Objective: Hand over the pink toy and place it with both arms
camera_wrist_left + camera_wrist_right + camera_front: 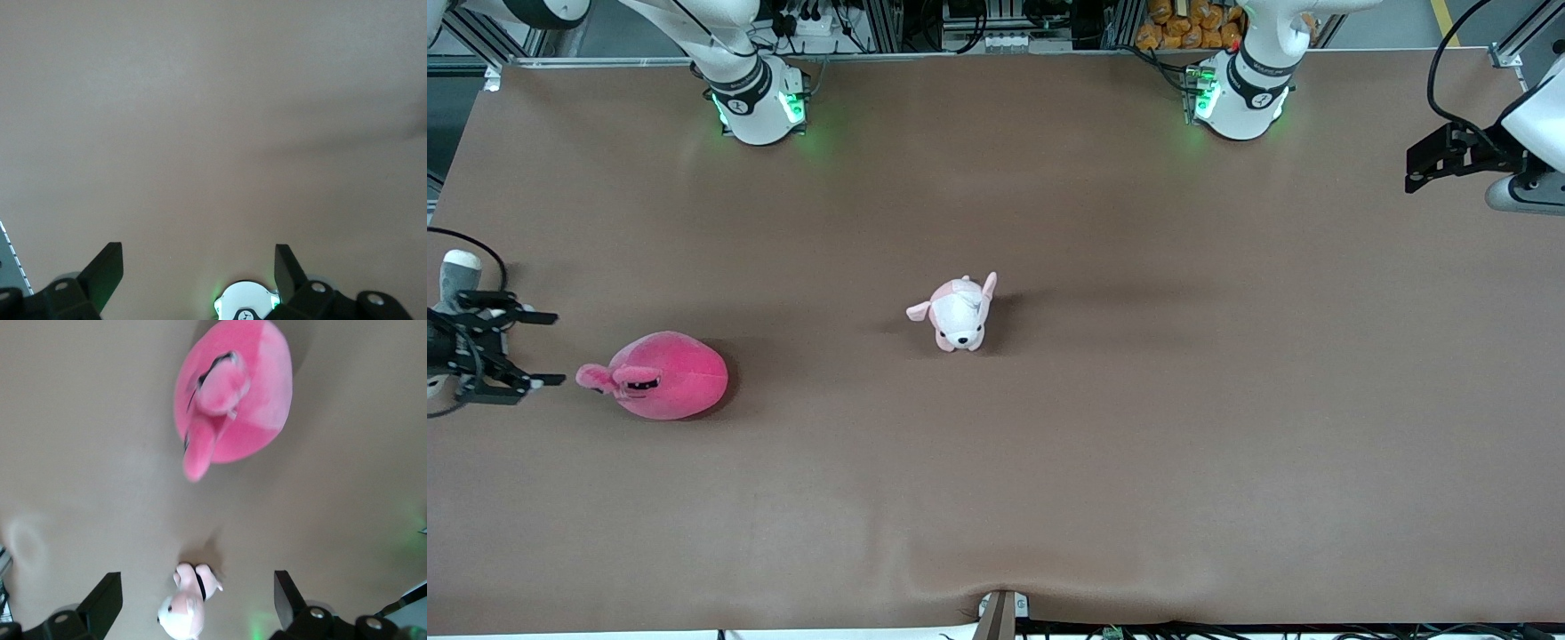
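Observation:
The hot-pink round plush toy lies on the brown table toward the right arm's end, its small head pointing at that end. It also shows in the right wrist view. My right gripper is open and empty over the table's edge at the right arm's end, beside the toy's head and apart from it; its fingers stand wide apart. My left gripper is open and empty over the table's edge at the left arm's end, away from the toy. Its wrist view shows spread fingers over bare table.
A small pale pink-and-white puppy plush stands near the table's middle, also in the right wrist view. The arm bases stand along the table's edge farthest from the front camera. The left arm's base shows in its wrist view.

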`<action>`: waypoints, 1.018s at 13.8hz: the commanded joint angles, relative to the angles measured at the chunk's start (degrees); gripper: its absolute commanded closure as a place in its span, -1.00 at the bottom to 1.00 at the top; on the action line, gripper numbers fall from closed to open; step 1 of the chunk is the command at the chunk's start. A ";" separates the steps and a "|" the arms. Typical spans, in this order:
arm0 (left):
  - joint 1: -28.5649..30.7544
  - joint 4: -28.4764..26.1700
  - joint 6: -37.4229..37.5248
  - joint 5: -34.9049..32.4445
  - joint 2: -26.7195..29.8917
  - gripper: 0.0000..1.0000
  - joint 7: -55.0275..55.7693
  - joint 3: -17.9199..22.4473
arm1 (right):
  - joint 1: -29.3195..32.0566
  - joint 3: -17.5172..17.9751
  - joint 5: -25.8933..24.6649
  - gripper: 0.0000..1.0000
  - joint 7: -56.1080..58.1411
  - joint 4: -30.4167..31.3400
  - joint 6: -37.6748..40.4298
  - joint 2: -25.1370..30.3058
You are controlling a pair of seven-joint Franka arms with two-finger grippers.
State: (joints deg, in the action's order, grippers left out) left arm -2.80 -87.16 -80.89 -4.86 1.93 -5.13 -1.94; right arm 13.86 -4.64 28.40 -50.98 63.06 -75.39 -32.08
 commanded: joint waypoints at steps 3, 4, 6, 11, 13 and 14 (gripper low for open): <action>0.52 0.23 -1.03 0.55 0.10 -1.00 -1.11 -0.35 | -3.12 -0.37 -3.51 -1.00 0.53 -3.82 4.80 8.16; 0.34 0.32 -1.03 0.64 0.10 -1.00 -1.11 -0.44 | -5.31 -0.37 -5.96 -1.00 0.53 -3.82 6.12 10.17; 0.08 0.94 -0.94 0.73 0.10 -1.00 -1.11 -0.44 | -6.74 -0.02 -7.66 -1.00 0.88 -3.74 11.02 14.13; -0.27 1.12 -0.94 0.91 0.36 -1.00 -0.85 -0.61 | -9.45 0.50 -10.97 -1.00 17.19 -3.04 20.10 18.71; 0.16 1.12 -0.94 2.57 0.45 -1.00 -0.76 -0.61 | -11.92 0.33 -17.73 -1.00 32.26 -2.94 20.81 19.33; 0.34 1.12 -0.94 4.06 0.27 -1.00 -0.67 -0.44 | -11.84 0.16 -19.25 -1.00 41.40 -2.68 20.81 19.77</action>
State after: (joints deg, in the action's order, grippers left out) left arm -3.00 -86.35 -81.89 -3.12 1.84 -5.16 -2.45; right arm 3.34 -4.15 13.19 -22.48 58.22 -54.45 -14.50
